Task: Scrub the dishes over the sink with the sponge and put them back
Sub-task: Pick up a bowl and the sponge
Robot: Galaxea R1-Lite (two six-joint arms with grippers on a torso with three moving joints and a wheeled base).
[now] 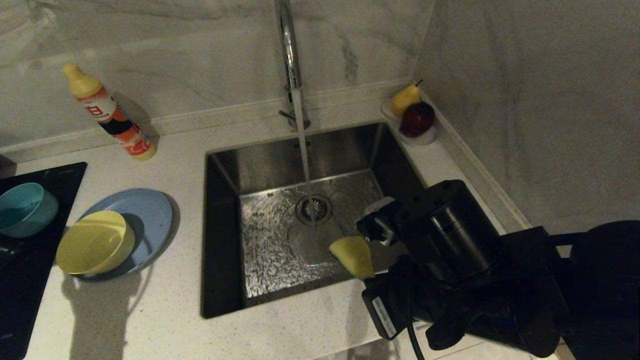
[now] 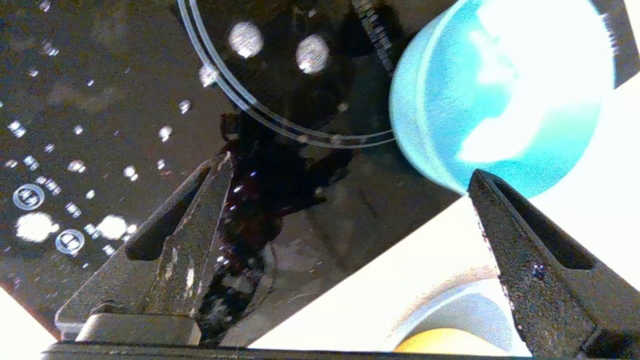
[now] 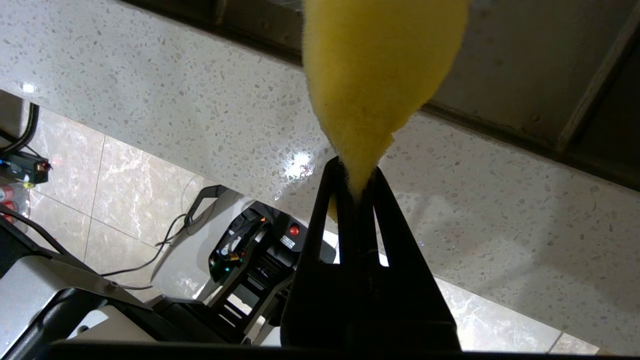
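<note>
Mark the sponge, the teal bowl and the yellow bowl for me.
sponge (image 1: 353, 255): head view, middle of its yellow face, over the sink.
teal bowl (image 1: 22, 207): head view, its inner wall, on the black surface.
yellow bowl (image 1: 92, 242): head view, its inside, resting on the blue plate.

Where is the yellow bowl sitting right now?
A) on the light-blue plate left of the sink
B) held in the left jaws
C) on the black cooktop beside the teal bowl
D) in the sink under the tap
A: in the head view the yellow bowl rests on the light-blue plate on the counter left of the sink, while the teal bowl stands apart on the black cooktop.
</note>
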